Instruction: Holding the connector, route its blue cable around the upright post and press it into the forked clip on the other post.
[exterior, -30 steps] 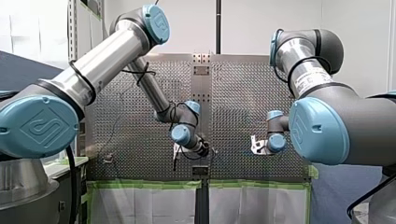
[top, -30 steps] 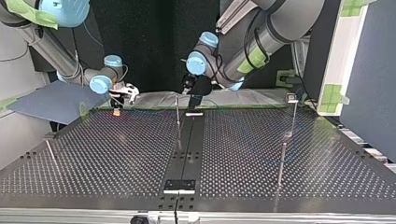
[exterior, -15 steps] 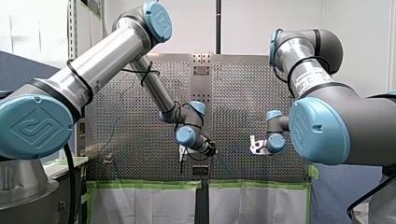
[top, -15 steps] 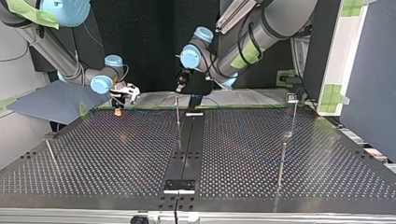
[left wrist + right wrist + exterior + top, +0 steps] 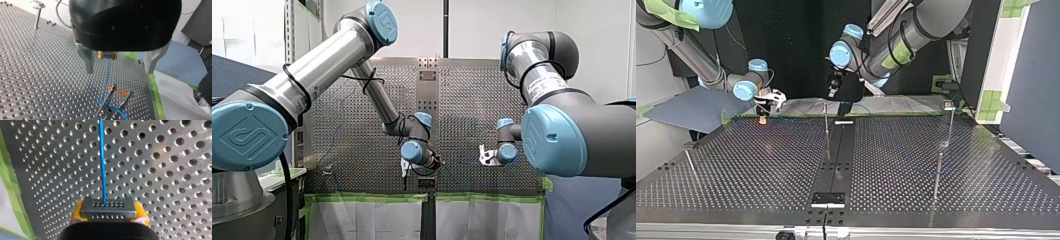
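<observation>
Perforated table [image 5: 761, 165], green tape edge [image 5: 367, 198], white wall [image 5: 492, 25], blue-cabled connector [image 5: 108, 208]

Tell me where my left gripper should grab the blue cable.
Probably the cable mid-span, between connector and post, from above: that stretch runs straight and free over the table, in line between the fingers of the open left gripper.

Left arm [image 5: 327, 60] reaches toward centre, wrist bent downward. Left hand [image 5: 119, 72]: metal fingers [image 5: 87, 60] spread wide, pointing down. Right arm [image 5: 562, 130] bent, elbow high. Right hand [image 5: 108, 216]: yellow pads [image 5: 77, 213] pressed against both ends of the connector [image 5: 108, 206].
</observation>
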